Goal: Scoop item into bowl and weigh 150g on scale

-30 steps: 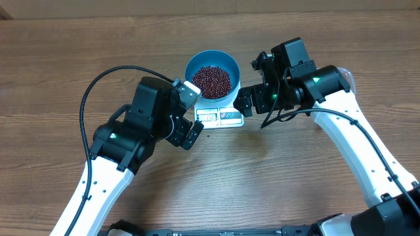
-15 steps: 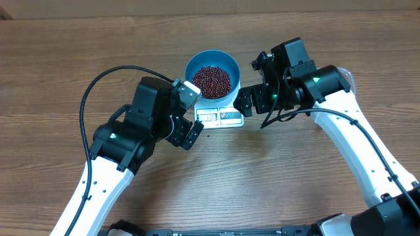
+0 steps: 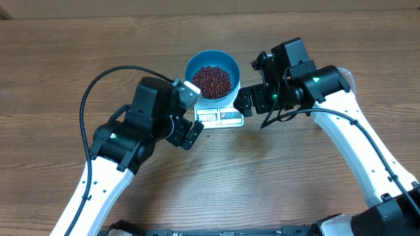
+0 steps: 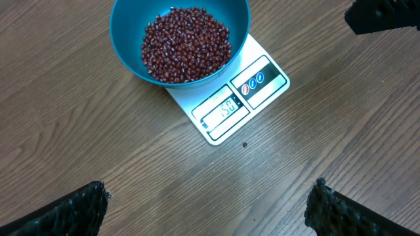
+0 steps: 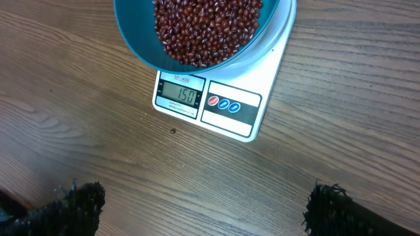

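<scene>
Both your hands hang wide open and empty: the left hand [image 3: 190, 113] just left of the scale [image 3: 220, 117], the right hand [image 3: 251, 82] just right, equally near. The blue bowl [image 3: 211, 58] sits on the scale's far end, toward the surface's far edge, holding dark red beans [image 3: 211, 81]. The display, at the near end, reads 150.

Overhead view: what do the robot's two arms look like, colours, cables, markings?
Both match: the left arm and right arm have white links, black joint housings with small green lights, and loose black cables. The jaws are black with a rough, textured surface.
</scene>
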